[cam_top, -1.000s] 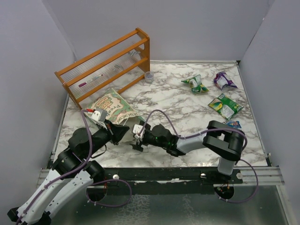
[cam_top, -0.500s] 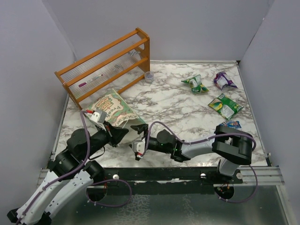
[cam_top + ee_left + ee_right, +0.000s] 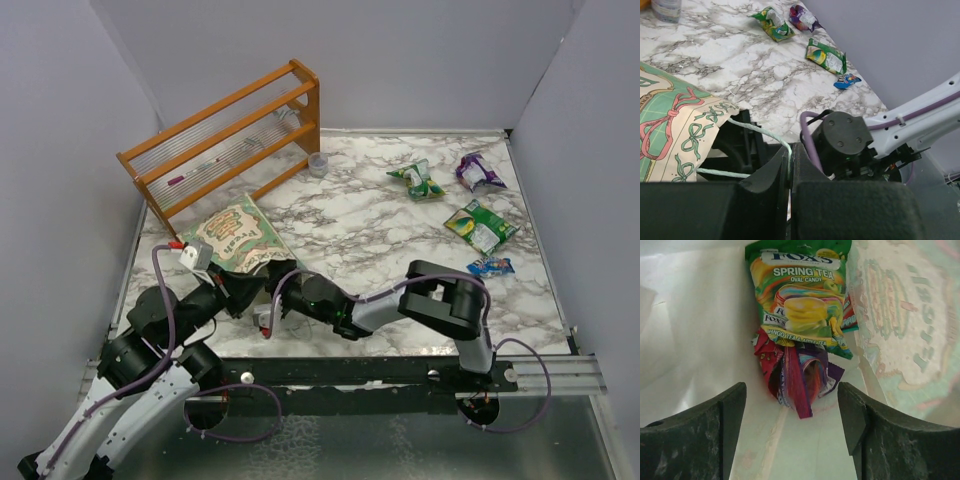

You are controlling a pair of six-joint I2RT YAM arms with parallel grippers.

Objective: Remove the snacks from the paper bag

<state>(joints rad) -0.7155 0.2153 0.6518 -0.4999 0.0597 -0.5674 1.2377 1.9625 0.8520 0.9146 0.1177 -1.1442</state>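
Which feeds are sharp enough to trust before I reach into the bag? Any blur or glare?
Right wrist: green candy packet sharp, light through the paper bag soft, no glare, right gripper dark and blurred. Left wrist: left gripper a dark blur, marble table crisp. Top external: evenly lit, sharp.

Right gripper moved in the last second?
Yes: the right gripper shifted left and toward the table's far edge, closer to the orange rack.
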